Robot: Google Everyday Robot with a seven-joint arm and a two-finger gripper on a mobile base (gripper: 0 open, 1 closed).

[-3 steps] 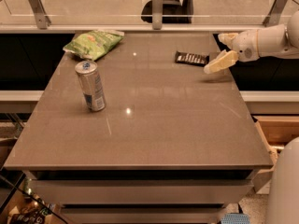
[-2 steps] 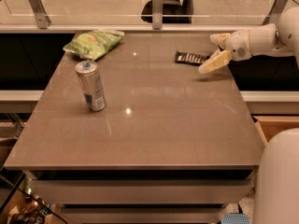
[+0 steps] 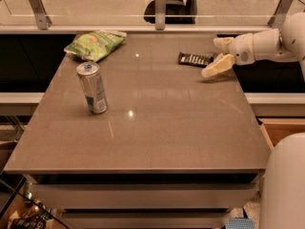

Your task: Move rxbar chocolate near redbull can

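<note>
The rxbar chocolate (image 3: 195, 59) is a flat black bar with white lettering, lying at the far right of the grey table (image 3: 157, 132). The redbull can (image 3: 93, 87) stands upright on the left half of the table, silver and blue. My gripper (image 3: 215, 55) comes in from the right on a white arm, just right of the bar. Its cream fingers are spread apart, one finger (image 3: 218, 66) low beside the bar's right end and the other (image 3: 222, 43) behind it. It holds nothing.
A green chip bag (image 3: 95, 44) lies at the table's far left corner. A glass railing with metal posts (image 3: 160, 6) runs behind the table. A white rounded robot part (image 3: 286, 185) fills the lower right corner.
My gripper has moved left, closer to the bar's right end. The bar, can and bag have not moved.
</note>
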